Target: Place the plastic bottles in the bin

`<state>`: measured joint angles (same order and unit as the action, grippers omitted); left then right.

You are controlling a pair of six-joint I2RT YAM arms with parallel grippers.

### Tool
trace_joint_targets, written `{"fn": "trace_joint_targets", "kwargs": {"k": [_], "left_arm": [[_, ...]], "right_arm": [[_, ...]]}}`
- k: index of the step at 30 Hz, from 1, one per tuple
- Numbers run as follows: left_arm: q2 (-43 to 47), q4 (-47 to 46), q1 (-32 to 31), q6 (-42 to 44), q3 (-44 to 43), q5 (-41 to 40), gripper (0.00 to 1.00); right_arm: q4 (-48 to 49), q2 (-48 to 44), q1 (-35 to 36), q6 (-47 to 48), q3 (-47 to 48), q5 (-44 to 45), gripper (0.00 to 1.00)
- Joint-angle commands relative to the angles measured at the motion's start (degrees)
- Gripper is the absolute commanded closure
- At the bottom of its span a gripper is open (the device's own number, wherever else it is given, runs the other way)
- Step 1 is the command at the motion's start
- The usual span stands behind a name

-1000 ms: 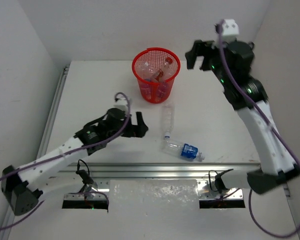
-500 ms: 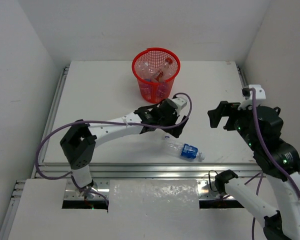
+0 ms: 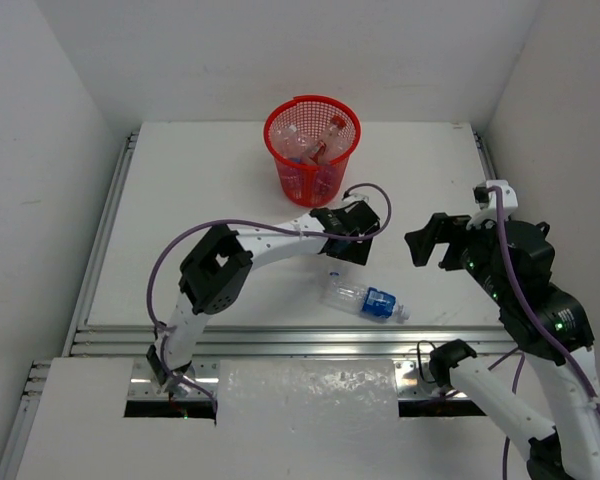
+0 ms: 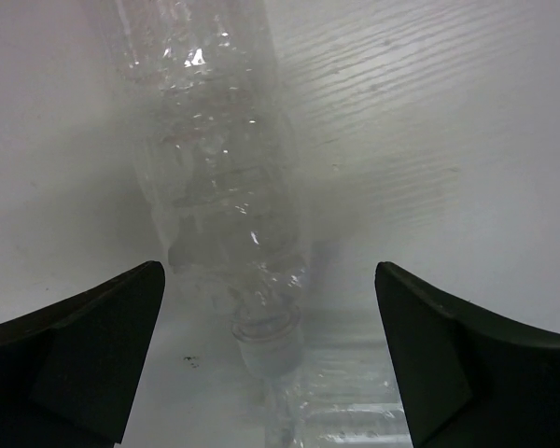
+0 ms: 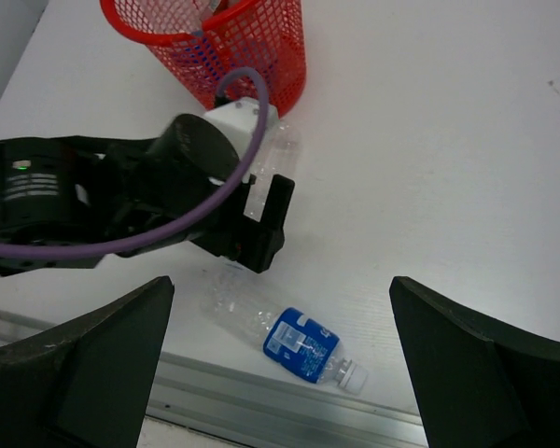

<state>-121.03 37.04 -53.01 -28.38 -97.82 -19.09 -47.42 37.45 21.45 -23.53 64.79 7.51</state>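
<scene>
Red mesh bin [image 3: 312, 140] stands upright at the far middle of the white worktop [image 3: 200, 180]. Several plastic bottles sit inside it, one with a brownish-orange label [image 3: 330, 135] leaning against the far right of the rim; exact count cannot be told through the mesh. Two bottles lie outside, both on their sides. Unlabelled bottle [image 4: 215, 187] lies just in front of the bin, lengthways toward the near edge, neck at the near end. Left pincer [image 4: 269, 280] is down over it, fingers spread wide, one on each side of the neck and not touching the plastic. From above, the left pincer [image 3: 352, 250] hides most of this bottle. Blue-labelled bottle [image 3: 365, 298] lies nearer the front rail, white cap pointing right; its clear base end comes close to the neck of the unlabelled one, and whether they touch cannot be told. Right pincer [image 3: 432, 243] hangs in the air to the right of both loose bottles, fingers wide apart, nothing between them. Right wrist view looks down past the fingers [image 5: 84, 364] on the blue-labelled bottle [image 5: 299, 343] and the bin [image 5: 243, 56].
</scene>
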Motion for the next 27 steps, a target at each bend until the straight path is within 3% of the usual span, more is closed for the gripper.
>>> {"fn": "trace_joint_targets", "kwargs": {"k": [1, 4, 9, 12, 13, 16, 21, 27], "left_arm": [[-0.43, 0.15, 2.21, -3.7, -0.18, -2.27, 0.07], [-0.78, -4.51, 3.27, -2.56, 2.37, 0.19, 0.08], [-3.06, -11.19, 4.49, -0.28, 3.78, 4.41, 0.31], [-4.56, -11.72, 5.46, 0.17, 2.11, 7.04, 0.59], [-4.74, -11.46, 5.55, 0.86, 1.41, 7.49, 0.76], [-2.29, -13.11, 5.12, 3.67, -0.7, 11.86, 0.89], [5.17, -19.97, 3.18, 8.94, 0.52, 18.82, 1.0], [20.38, -37.19, 2.39, 10.36, 17.98, 29.98, 1.0]], "right_arm": [[5.93, -1.68, -0.18, -1.43, -1.25, -3.02, 0.01], [7.16, -2.47, -0.18, -1.34, -2.48, -4.52, 0.01], [9.79, -3.61, -0.18, -1.96, -5.9, -6.1, 0.01], [10.59, -4.23, -0.18, -2.22, -7.22, -5.93, 0.01], [10.59, -4.4, -0.18, -2.4, -7.49, -5.75, 0.01], [11.03, -4.67, -0.18, -2.57, -8.71, -4.96, 0.01], [14.63, -3.97, -0.1, -5.02, -11.53, -3.64, 0.01], [13.93, -0.01, -0.18, -7.84, -5.83, -2.32, 0.01]]}}
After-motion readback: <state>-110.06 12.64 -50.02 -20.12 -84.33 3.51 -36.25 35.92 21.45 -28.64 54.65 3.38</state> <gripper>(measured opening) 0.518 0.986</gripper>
